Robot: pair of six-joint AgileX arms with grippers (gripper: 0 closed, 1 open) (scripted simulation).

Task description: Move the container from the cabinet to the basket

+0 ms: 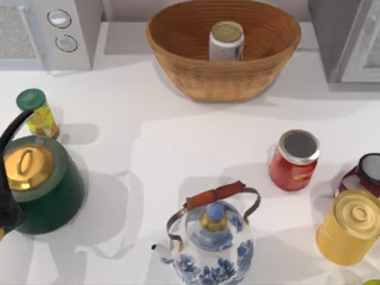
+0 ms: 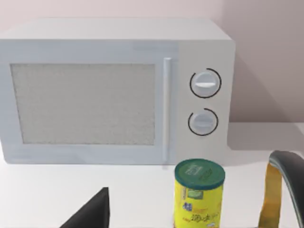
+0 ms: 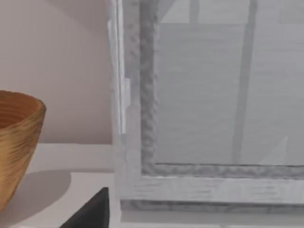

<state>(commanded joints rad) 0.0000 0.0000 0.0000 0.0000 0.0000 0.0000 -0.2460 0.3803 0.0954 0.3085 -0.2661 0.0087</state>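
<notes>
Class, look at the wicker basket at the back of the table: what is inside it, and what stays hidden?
Inside the tan woven wicker basket stands a small whitish-grey jar with a dull gold-green lid, upright. The jar's base and the basket floor beneath it are covered.

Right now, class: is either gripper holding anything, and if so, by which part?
Nothing is seen held. The container stands upright, free, inside the basket. The grippers' fingers cannot be judged from these views.

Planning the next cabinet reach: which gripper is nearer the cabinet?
Right. The right gripper faces the cabinet close up, at the table's right; the left gripper sits at the far left, facing the microwave.
</notes>
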